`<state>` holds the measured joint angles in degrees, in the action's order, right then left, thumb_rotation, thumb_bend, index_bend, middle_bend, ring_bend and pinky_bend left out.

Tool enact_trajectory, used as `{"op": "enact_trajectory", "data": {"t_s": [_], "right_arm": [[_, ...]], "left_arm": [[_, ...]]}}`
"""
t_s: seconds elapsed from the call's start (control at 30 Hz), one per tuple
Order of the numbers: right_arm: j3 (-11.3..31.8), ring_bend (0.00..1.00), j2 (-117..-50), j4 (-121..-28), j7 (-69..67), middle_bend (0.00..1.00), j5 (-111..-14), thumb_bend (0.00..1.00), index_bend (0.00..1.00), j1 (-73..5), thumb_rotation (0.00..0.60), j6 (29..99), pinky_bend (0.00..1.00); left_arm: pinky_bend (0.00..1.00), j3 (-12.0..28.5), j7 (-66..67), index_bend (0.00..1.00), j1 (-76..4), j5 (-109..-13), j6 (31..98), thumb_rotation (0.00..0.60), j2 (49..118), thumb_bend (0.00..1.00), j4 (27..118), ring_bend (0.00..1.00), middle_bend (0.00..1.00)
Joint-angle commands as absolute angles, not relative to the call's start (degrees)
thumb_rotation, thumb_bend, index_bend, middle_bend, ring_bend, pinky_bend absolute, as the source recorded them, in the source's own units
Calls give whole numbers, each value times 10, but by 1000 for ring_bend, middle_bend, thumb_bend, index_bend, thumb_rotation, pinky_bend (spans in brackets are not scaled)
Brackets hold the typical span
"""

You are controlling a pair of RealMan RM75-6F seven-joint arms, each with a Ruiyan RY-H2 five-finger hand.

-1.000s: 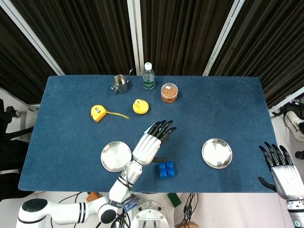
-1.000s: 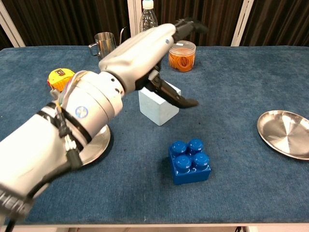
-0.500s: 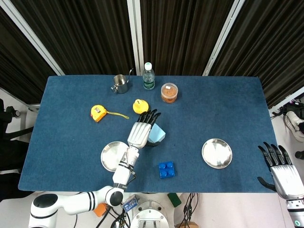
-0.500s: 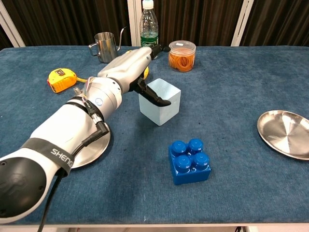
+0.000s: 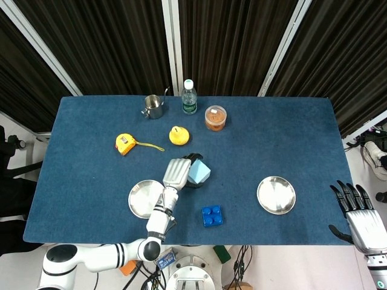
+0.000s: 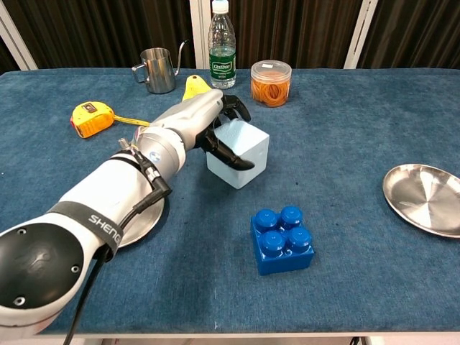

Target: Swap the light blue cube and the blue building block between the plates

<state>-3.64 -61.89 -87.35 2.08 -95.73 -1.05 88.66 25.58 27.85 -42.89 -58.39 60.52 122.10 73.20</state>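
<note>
Light blue cube (image 6: 241,154): sits on the worktop (image 5: 290,139), between my two plates, nearer the left one. One corner looks lifted in the head view; I cannot tell for sure.
My left hand (image 6: 205,118): laid over the cube's left and top side, fingers (image 6: 233,106) curled across the far top edge, thumb down its front face. I grip the cube.
Blue building block (image 6: 282,239): on the worktop just in front of the cube, close to the near edge, studs up, apart from my hand.
Left plate (image 5: 139,202): silver, bare, partly under my left forearm.
Right plate (image 5: 276,194): silver, nothing on it, well apart from cube and block.
My right hand (image 5: 361,215): off the worktop's near right corner, fingers spread, holding nothing.
Yellow tape measure (image 5: 124,144): far left of the cube, tape pulled out a little.
Yellow object (image 5: 178,135): just beyond my left hand.
Back row: metal cup (image 5: 153,107), water bottle (image 5: 189,97), jar (image 5: 214,118) with orange contents, side by side.
</note>
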Motion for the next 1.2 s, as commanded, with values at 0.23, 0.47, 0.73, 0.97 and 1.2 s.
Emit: {"op": "enact_trajectory", "data": {"t_s": [0.23,0.47,0.73,0.97,1.2], "right_arm": [[-36,0,-621,-873,26,0,-959,313,0,-10,600,884,0],[-37,0,-623,-875,38,0,-966,313,0,-6,600,888,0],[-38,0,-627,-881,53,0,-969,313,0,-3,600,890,0],[-39,0,-631,-884,65,0,-970,313,0,-4,600,882,0],[-38,0,-641,-890,84,0,-973,313,0,-23,600,847,0]], "left_arm": [[677,213,259,420,-399,-654,663,600,1145,321,850,552,469],[677,110,288,420,-307,-704,723,600,967,299,1051,551,469],[658,19,172,415,-245,-740,717,600,883,280,1031,506,434],[427,1,120,263,-240,-758,691,600,884,139,990,248,240],[283,7,112,44,-241,-786,699,600,892,0,978,5,14]]}}
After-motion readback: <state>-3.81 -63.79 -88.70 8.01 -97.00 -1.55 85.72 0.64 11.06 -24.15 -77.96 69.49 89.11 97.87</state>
